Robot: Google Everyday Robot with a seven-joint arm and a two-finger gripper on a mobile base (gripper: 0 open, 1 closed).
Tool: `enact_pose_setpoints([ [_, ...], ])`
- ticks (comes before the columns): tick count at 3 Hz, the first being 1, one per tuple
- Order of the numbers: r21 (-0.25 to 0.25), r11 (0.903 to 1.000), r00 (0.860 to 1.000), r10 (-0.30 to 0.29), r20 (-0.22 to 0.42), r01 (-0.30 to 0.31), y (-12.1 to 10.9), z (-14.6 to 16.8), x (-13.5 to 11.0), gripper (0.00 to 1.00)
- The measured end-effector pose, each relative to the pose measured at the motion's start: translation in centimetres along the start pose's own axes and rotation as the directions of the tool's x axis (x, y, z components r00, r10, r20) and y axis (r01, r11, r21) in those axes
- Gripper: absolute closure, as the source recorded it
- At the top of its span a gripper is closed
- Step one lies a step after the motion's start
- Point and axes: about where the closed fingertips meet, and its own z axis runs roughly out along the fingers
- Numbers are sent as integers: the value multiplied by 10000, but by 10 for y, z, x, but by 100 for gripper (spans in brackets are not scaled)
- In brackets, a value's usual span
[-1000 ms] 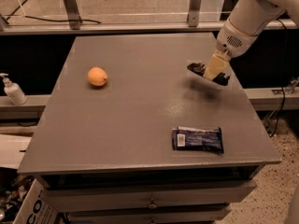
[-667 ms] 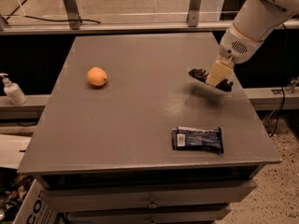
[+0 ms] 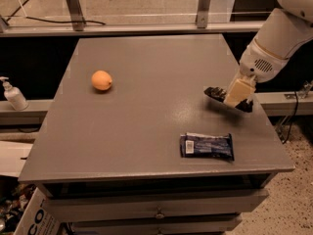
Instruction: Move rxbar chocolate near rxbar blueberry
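Note:
The rxbar blueberry [image 3: 207, 146], a dark-blue wrapped bar with a white label patch at its left end, lies flat near the table's front right. My gripper [image 3: 236, 95] is shut on the rxbar chocolate [image 3: 216, 94], a dark flat bar. It holds the bar just above the table's right side, behind and to the right of the blueberry bar. The bar's ends stick out on both sides of the pale fingers [image 3: 237, 90].
An orange [image 3: 101, 80] sits on the left part of the grey table [image 3: 146, 67]. A soap dispenser bottle [image 3: 13, 95] stands off the table to the left. The table's right edge is close to the gripper. Drawers are below the front edge.
The gripper has carried the chocolate bar forward and lower, toward the front right of the table and closer to the blueberry bar. The blueberry bar and the orange have not moved.

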Motion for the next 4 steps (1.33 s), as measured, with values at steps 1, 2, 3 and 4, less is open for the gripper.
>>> enact_pose_setpoints([
  [1,-297,9995,9999,-101,-62,99,19,7,4,100],
  [2,-679,9975,9998,-194,83,199,41,9,3,100],
  [3,-1131,9933,9994,-186,297,219,54,10,1,100],
  [4,-1682,9857,9987,-37,503,122,61,11,-2,81],
])
